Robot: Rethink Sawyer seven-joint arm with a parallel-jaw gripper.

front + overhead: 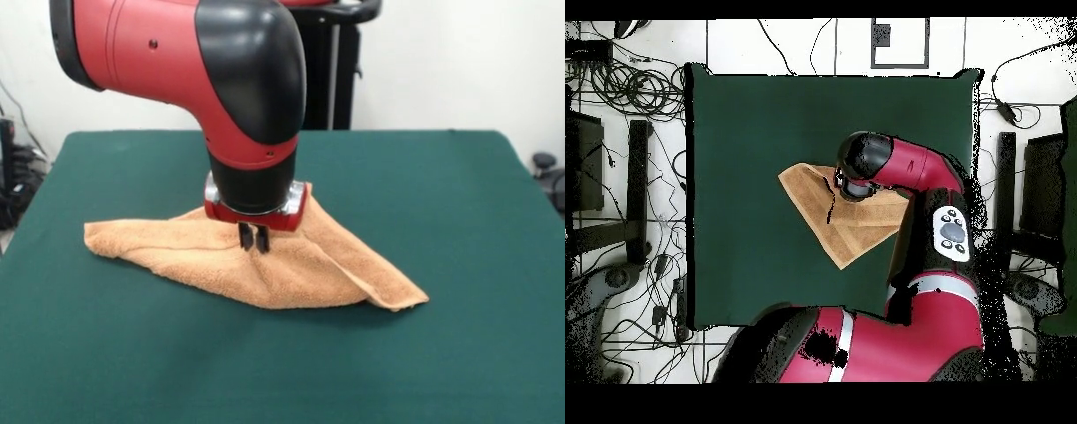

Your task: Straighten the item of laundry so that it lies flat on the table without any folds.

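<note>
The pincer (254, 238) hangs with its fingers nearly together, tips on the towel (291, 265), apparently pinching a bit of it. The towel lies directly beneath, folded double on the table (459, 194). Soft, light, limp terry (likely clings to felt): pinch a loose top corner.

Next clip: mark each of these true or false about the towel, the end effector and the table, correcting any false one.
1. The towel lies flat with no folds. False: it is bunched, with folds running to its corners.
2. The end effector is over the towel. True.
3. Its fingers are spread wide apart. False: they are close together at the cloth.
4. The table has a dark green surface. True.
5. The towel hangs over the table's edge. False: it rests wholly on the table.
</note>
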